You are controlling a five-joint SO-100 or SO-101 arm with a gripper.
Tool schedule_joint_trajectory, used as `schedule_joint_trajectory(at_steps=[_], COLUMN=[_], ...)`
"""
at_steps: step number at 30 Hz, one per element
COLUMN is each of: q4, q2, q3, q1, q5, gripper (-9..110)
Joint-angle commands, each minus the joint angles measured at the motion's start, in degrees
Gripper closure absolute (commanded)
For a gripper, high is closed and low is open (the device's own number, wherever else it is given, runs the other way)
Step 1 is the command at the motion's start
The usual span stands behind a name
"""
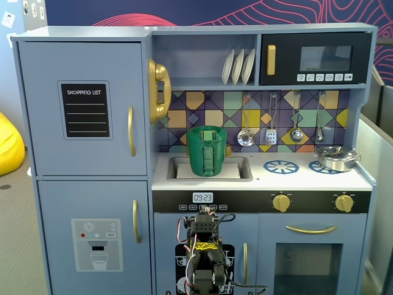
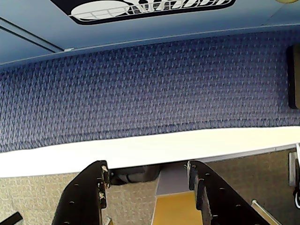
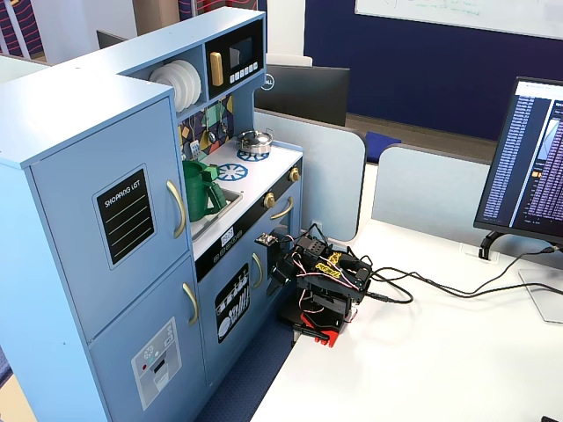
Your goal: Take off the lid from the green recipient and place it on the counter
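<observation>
The green recipient (image 1: 207, 153) stands upright in the recessed sink of the toy kitchen, ridged panel facing front. The lid (image 1: 207, 129) sits on top of it. It also shows in the other fixed view (image 3: 201, 190), behind the fridge door. The counter (image 1: 295, 179) lies to its right in that first fixed view. My folded arm (image 1: 206, 255) rests low on the white table in front of the kitchen, far below the recipient. In the wrist view my gripper (image 2: 147, 169) is open and empty, pointing down over the table edge and blue carpet.
A silver pot (image 1: 336, 158) sits on the right burner; a blue burner ring (image 1: 280, 166) is bare. Utensils hang on the backsplash (image 1: 270, 123). A monitor (image 3: 528, 167) and cables (image 3: 440, 290) are on the white table behind the arm.
</observation>
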Motion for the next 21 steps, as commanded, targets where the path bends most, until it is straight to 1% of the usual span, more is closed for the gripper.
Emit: schedule_joint_trajectory(at_steps=[1, 13, 14, 15, 16, 18, 21], q4=[9.93, 9.93, 10.02, 8.61, 6.15, 2.2, -4.13], q2=[-0.35, -0.35, -0.44, -0.53, -0.53, -0.53, -2.9], q3=[-0.09, -0.18, -0.18, -0.35, -1.32, -5.71, -16.52], q1=[5.8, 5.8, 6.15, 6.59, 7.21, 7.29, 5.36], q5=[1.49, 1.23, -0.53, -2.99, -3.16, -1.67, 1.14], gripper=[101, 101, 101, 101, 101, 101, 101])
